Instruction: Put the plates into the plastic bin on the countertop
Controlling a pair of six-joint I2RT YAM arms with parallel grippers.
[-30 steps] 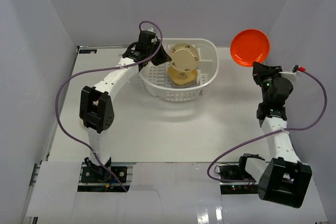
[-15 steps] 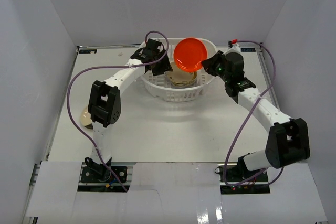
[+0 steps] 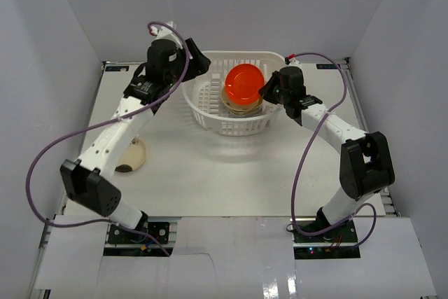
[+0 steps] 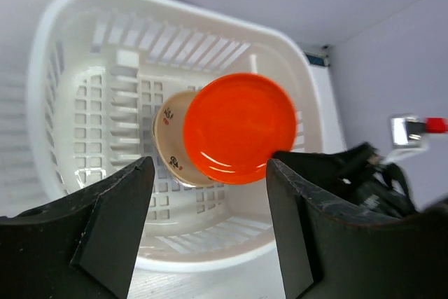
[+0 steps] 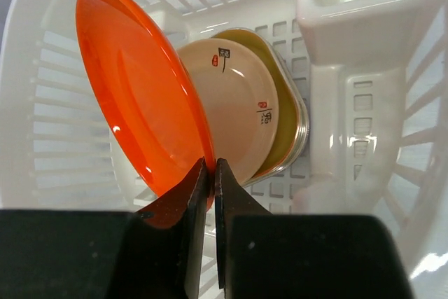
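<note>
A red-orange plate (image 5: 140, 96) hangs tilted inside the plastic bin (image 3: 210, 113), and my right gripper (image 5: 212, 166) is shut on its lower rim. From above, the right gripper (image 3: 267, 91) reaches in over the bin's right side, holding the red-orange plate (image 3: 243, 83) over a stack. The stack has a cream plate (image 5: 234, 99) with small marks on top of a yellow-green one (image 5: 288, 120). My left gripper (image 4: 210, 167) is open and empty, raised above the bin's (image 4: 49, 68) left rim. From above, the left gripper (image 3: 195, 61) is at the bin's back left. One more cream plate (image 3: 133, 155) lies on the countertop (image 3: 231, 173) at the left.
The bin's small corner compartment (image 5: 357, 12) is just left of the stack. White walls close in the countertop on three sides. Purple cables loop off both arms. The left arm's forearm (image 3: 112, 134) passes close over the loose cream plate.
My left gripper let go of a tan plate into the bin, opened and pulled back to the left. The right arm swung in from the far right and lowered the red-orange plate over the stack.
</note>
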